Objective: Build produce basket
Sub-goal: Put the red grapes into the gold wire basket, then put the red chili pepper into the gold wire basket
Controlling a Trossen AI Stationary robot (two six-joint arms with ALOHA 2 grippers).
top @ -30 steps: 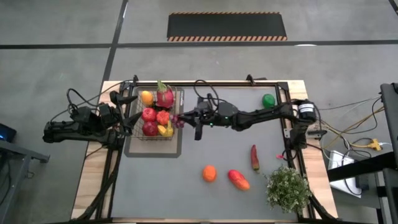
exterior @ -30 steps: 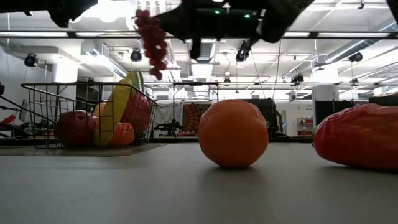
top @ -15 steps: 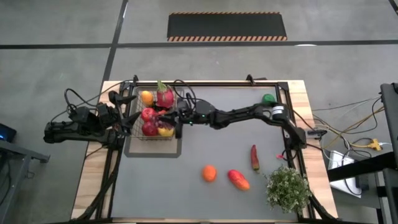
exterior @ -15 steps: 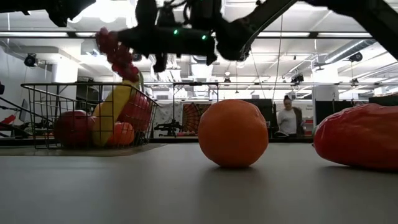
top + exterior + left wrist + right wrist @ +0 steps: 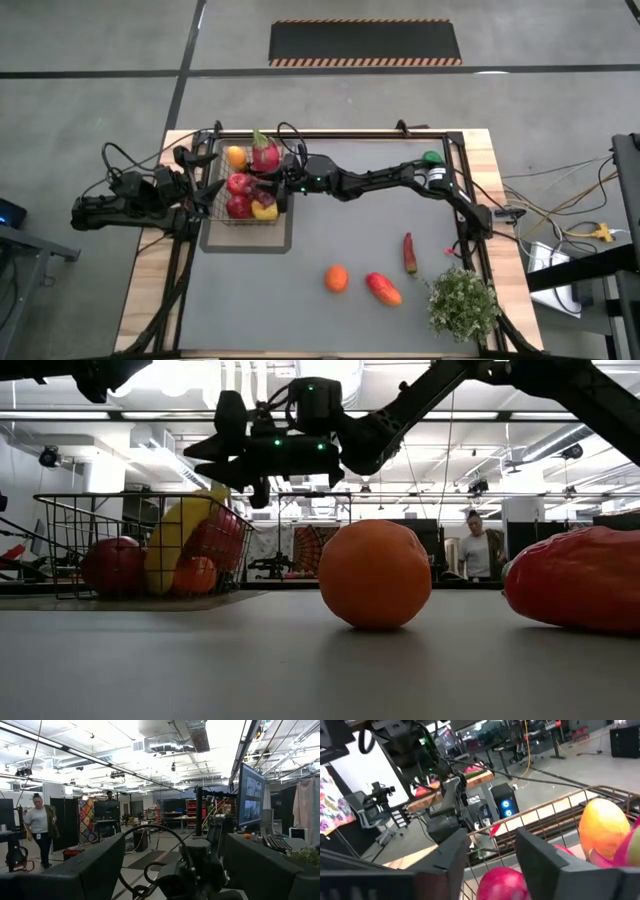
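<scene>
Basket (image 5: 247, 190) sits at worktop's (image 5: 330, 240) left end w/ right pincer (image 5: 279, 186) over its rim, fingers apart & empty, left pincer (image 5: 205, 190) open beside it; fruit piled high could roll out if bumped, & grapes can be made out among it.

No legible writing in any view.
No label, brand, number or sign can be read on anything here; the monitor (image 5: 254, 794) beyond the left end effector's fingers shows only blurred pictures, and the striped floor mat (image 5: 365, 43) carries hazard stripes, no words.
</scene>
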